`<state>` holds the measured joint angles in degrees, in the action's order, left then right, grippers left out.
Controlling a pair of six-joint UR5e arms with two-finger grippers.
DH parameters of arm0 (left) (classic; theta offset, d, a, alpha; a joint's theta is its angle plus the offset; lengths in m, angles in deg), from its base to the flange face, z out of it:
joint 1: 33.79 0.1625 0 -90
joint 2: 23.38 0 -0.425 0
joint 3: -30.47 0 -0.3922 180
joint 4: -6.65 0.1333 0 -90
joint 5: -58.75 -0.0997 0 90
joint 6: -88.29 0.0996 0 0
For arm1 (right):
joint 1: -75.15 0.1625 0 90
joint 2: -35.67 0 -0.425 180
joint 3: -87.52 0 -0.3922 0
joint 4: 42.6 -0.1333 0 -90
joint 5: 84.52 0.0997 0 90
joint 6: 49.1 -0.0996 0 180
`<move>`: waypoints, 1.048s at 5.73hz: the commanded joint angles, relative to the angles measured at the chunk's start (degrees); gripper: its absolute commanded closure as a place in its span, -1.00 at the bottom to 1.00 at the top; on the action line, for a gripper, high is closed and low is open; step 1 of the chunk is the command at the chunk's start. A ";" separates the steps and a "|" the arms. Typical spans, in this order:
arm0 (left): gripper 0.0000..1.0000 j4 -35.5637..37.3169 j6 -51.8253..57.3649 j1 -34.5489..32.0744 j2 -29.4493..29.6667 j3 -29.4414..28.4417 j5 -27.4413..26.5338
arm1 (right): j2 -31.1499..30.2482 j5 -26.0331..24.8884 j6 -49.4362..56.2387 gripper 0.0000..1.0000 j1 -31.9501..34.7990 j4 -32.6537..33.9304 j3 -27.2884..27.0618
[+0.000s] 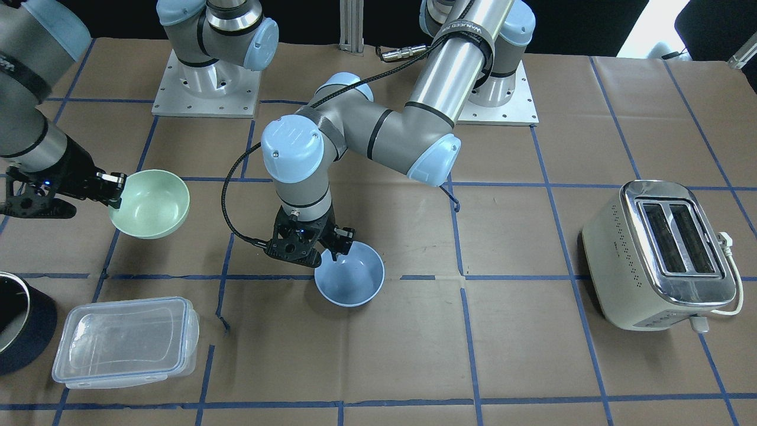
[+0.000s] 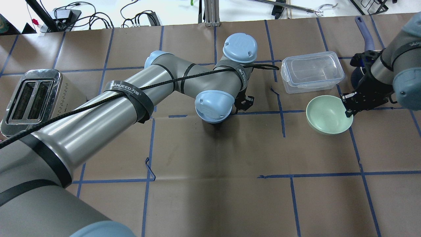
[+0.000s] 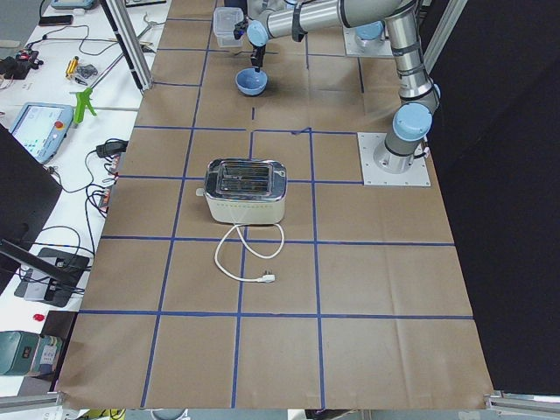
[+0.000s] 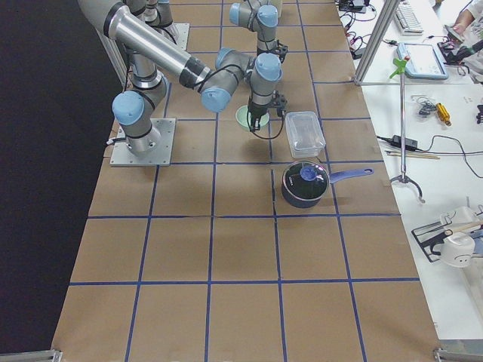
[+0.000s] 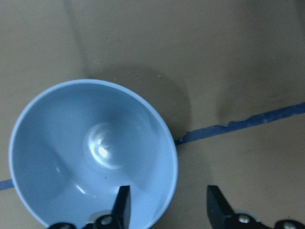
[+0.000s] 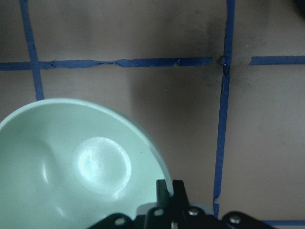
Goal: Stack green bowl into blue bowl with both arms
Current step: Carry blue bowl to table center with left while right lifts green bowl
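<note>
The green bowl (image 1: 152, 203) is at the robot's right side, gripped by its rim and slightly tilted. My right gripper (image 1: 116, 190) is shut on that rim; the right wrist view shows the fingers (image 6: 172, 190) pinched on the bowl's edge (image 6: 86, 162). The blue bowl (image 1: 350, 275) stands upright on the table near the middle. My left gripper (image 1: 339, 244) is open, both fingers above the blue bowl (image 5: 90, 148), clear of its rim. In the overhead view the left arm hides the blue bowl; the green bowl (image 2: 329, 114) shows.
A clear lidded plastic container (image 1: 127, 340) lies just beyond the green bowl, with a dark navy pot (image 1: 20, 322) beside it. A cream and chrome toaster (image 1: 662, 254) with a loose cord stands far off on the robot's left side.
</note>
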<state>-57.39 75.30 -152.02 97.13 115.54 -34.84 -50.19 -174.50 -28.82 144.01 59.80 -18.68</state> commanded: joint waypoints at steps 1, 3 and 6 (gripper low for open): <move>-0.96 -8.66 5.92 4.21 -9.00 -0.16 0.17 | -0.28 0.07 -0.15 0.98 0.22 -14.02 11.58; -0.96 -21.49 15.14 17.00 -22.09 0.45 0.60 | 0.60 0.77 -6.61 0.98 6.58 -11.19 11.55; -0.96 -26.46 15.20 24.88 -27.16 0.28 3.76 | 9.19 6.63 -30.92 0.98 25.21 4.43 12.33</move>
<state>-82.16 90.47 -128.78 70.76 116.05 -32.25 -43.65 -170.26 -52.08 163.64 59.72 -6.72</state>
